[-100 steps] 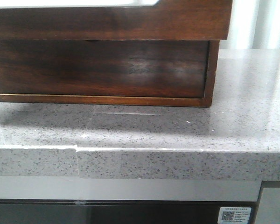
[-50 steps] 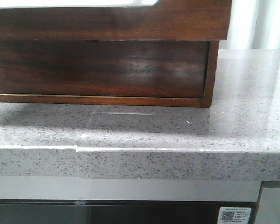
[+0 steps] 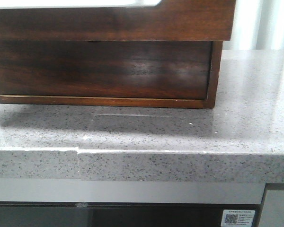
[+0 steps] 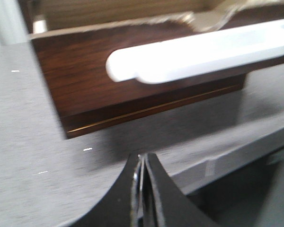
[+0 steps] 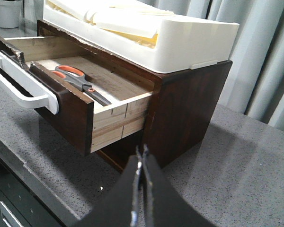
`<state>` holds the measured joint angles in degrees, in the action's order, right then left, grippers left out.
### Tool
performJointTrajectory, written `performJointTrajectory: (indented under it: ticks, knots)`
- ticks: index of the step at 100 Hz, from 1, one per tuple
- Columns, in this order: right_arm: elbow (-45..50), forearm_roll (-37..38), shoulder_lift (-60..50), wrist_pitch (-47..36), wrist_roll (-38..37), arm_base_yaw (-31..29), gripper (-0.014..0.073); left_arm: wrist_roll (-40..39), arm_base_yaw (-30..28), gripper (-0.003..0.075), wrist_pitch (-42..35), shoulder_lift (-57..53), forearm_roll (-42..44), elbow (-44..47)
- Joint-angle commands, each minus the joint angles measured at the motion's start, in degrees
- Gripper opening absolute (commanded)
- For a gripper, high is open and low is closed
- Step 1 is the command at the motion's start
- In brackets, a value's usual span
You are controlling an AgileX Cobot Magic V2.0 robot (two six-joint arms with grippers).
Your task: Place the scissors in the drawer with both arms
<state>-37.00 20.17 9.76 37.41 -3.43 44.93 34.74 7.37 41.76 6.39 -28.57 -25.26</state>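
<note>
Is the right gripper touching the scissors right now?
Apart. The right wrist view shows the scissors lying inside the open drawer, while the right gripper, fingers shut together, sits well back with bare countertop between.

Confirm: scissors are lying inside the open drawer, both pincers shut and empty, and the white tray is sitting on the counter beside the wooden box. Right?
One error: the white tray sits on top of the wooden box, not on the counter; the right wrist view shows it. The rest holds: scissors lie inside the open drawer, left pincer and right pincer shut and empty.
</note>
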Motion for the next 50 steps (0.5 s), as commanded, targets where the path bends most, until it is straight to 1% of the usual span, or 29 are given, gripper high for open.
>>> performJointTrajectory:
  ticks: [1,5,12,14,16,18,25,30,35,50]
  knots:
    - [-1.16,1.55,0.87,-3.86,-0.10,-0.32,-0.0036,-0.02,-0.12,-0.0018,-9.14,-0.20,4.45,1.03]
    - [-1.16,1.55,0.87,-3.86,-0.10,-0.32,-0.0036,-0.18,-0.12,-0.0019,-12.89,-0.91,6.59,2.92]
    - [-1.16,1.55,0.87,-3.86,-0.10,-0.32,-0.0036,-2.54,-0.12,-0.0019,-22.68,-2.72,10.24,7.60]
    - [-1.16,1.55,0.87,-3.86,-0.10,-0.32,-0.0036,-4.12,-0.12,-0.0018,-26.68,-3.50,11.80,9.65]
    - [-1.16,1.55,0.87,-3.86,-0.10,-0.32,-0.0036,-4.99,-0.12,-0.0018,-28.56,-3.85,12.56,10.66]
    - [-1.16,1.55,0.87,-3.86,-0.10,-0.32,-0.0036,-6.41,-0.12,-0.0019,-32.11,-4.55,13.77,12.09]
    - [-1.16,1.55,0.87,-3.86,-0.10,-0.32,-0.0036,-11.24,-0.12,-0.0018,-38.08,-6.08,17.23,16.50]
    - [-1.16,1.55,0.87,-3.86,-0.10,-0.32,-0.0036,-14.61,-0.12,-0.0019,-39.02,-7.02,19.08,18.83]
    - [-1.16,1.55,0.87,-3.86,-0.10,-0.32,-0.0036,-16.41,-0.12,-0.0018,-38.50,-7.72,19.09,20.71]
    - [-1.16,1.55,0.87,-3.86,-0.10,-0.32,-0.0036,-23.43,-0.12,-0.0019,-33.66,-8.52,19.46,25.48]
